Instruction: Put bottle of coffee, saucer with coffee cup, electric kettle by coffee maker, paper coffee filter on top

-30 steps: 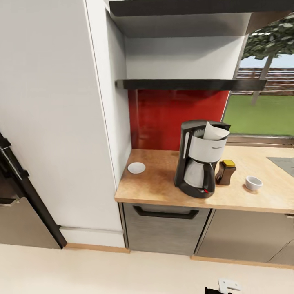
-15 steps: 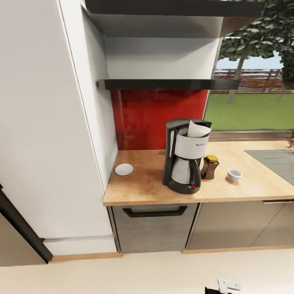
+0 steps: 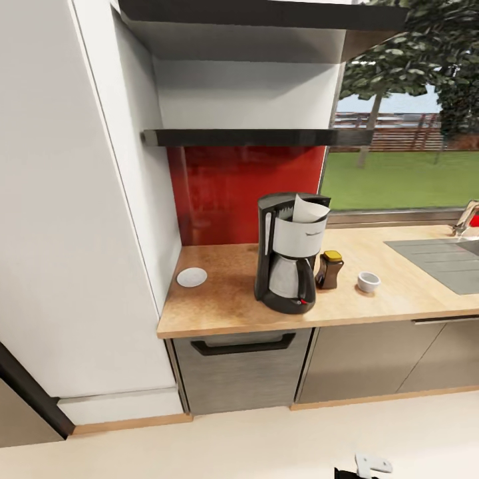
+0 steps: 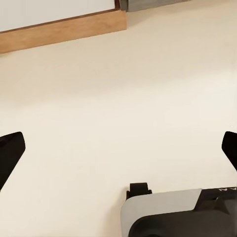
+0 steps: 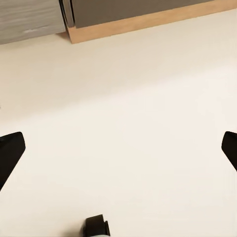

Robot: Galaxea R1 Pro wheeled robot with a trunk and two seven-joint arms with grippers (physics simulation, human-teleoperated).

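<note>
The black and silver coffee maker (image 3: 287, 261) stands on the wooden countertop (image 3: 219, 307), with a white paper filter (image 3: 307, 209) poking out of its top. A dark coffee bottle (image 3: 328, 269) with a yellow lid sits right beside the machine's right side. Further right is a small white coffee cup (image 3: 368, 281). A white saucer (image 3: 191, 277) lies at the counter's left end near the wall. The electric kettle is out of view. In the left wrist view my left gripper (image 4: 118, 150) hangs open over bare floor. My right gripper (image 5: 118, 150) is likewise open above the floor.
A tall white cabinet (image 3: 73, 199) flanks the counter on the left. Two dark shelves (image 3: 256, 137) hang over a red backsplash (image 3: 239, 186). A sink area (image 3: 442, 256) lies at the right under a window. A drawer with a black handle (image 3: 243, 346) fronts the counter.
The whole head view has shifted left as the camera turned right, bringing the sink into view. Nothing on the counter has moved.
</note>
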